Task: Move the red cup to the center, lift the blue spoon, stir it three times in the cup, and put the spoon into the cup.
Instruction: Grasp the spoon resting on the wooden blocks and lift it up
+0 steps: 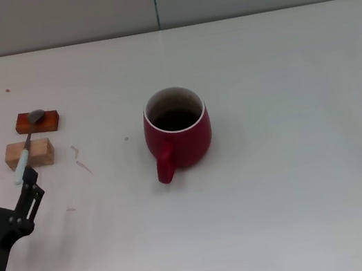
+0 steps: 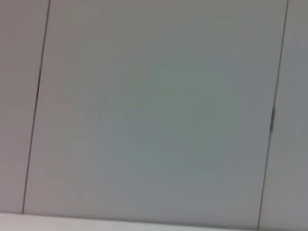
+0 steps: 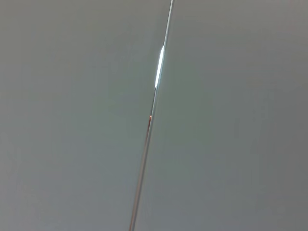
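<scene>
My left gripper (image 1: 4, 184) hangs released just near of the pale-blue-handled metal spoon (image 1: 27, 147) lying across two small wooden blocks (image 1: 33, 139), the bulbous dark-red ceramic mug (image 1: 177, 131) well right.

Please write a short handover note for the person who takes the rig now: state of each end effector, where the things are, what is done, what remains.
Left end effector: open, empty, low at the table's left edge, just short of the spoon's handle.
Right end effector: not in view.
Cup: upright near the table's center, handle toward the robot.
Spoon: lies across the red-brown block and the pale block, bowl on the red-brown one.
Done: cup looks centered.
Left: lift spoon, stir three times, put it in the cup.
</scene>
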